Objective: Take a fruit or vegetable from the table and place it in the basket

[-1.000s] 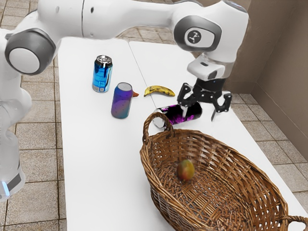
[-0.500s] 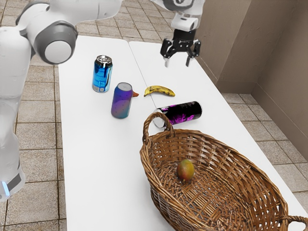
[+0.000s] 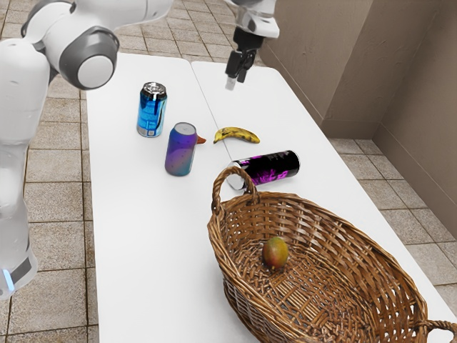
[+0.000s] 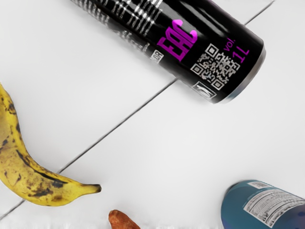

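Exterior view: the gripper (image 3: pixel 230 81) is above the far end of the counter (image 3: pixel 153 250), well apart from the basket (image 3: pixel 325 227). From this angle, whether the fingers are parted or closed cannot be told; nothing is seen in their hold. The mango (image 3: pixel 275 253) lies inside the basket, near the counter's edge on the exterior view's right. A banana (image 3: pixel 237 134) lies nearer the far edge. Assessment: placing appears complete, one fruit sufficing. The next move calls only for keeping clear; no further pick is required.
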